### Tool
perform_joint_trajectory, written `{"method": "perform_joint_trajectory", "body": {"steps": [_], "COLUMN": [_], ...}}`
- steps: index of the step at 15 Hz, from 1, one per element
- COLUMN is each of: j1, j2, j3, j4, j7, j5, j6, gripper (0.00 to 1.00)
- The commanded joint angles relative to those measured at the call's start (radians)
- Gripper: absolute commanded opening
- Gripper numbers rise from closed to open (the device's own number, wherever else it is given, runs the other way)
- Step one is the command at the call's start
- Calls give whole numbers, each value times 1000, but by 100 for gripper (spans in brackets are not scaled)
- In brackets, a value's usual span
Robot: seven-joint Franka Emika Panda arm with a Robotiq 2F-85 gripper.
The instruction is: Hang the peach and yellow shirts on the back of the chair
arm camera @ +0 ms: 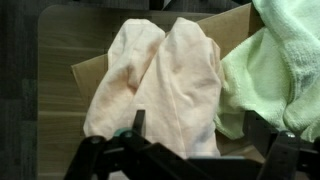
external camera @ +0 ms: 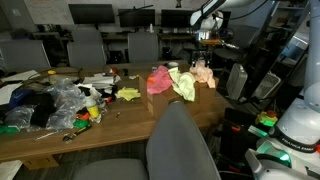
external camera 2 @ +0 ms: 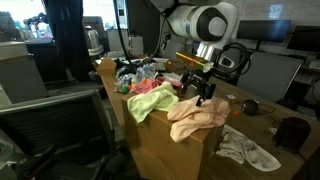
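1. On the cardboard box, the yellow shirt (arm camera: 270, 60) lies pressed against the side of the peach shirt (arm camera: 165, 80). A careless pinch there could drag both up together, or catch the wrong one.
2. The peach shirt is crumpled into loose folds, so a shallow bite may slip on the way to the chair (external camera: 185, 140). That chair stands well apart from the peach shirt, off the table, its back bare.
3. The fingers (external camera 2: 207, 96) hang directly over the peach shirt, spread wide — released, holding nothing, seemingly just clear of the cloth.
4. A pink-red cloth (external camera: 158, 78) lies beyond the yellow shirt, away from the peach shirt — not wanted.
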Motion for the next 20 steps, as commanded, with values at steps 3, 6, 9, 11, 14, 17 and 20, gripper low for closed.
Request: {"method": "perform_joint_trajectory", "body": {"steps": [3, 6, 9, 11, 14, 17, 20], "j1": [-25, -35, -46, -51, -58, -58, -48], "j2": [63, 75, 84, 85, 86, 75, 30], "j3": [9, 7, 6, 6, 6, 6, 0], "j4": [72, 86, 94, 96, 99, 91, 73], "j7": [58, 77, 85, 90, 94, 97, 93], "j5": [-8, -6, -5, -6, -4, -6, -24], "j6": [-27, -27, -22, -20, -22, -20, -20], "gripper": [100, 100, 73, 58, 35, 11, 0]}}
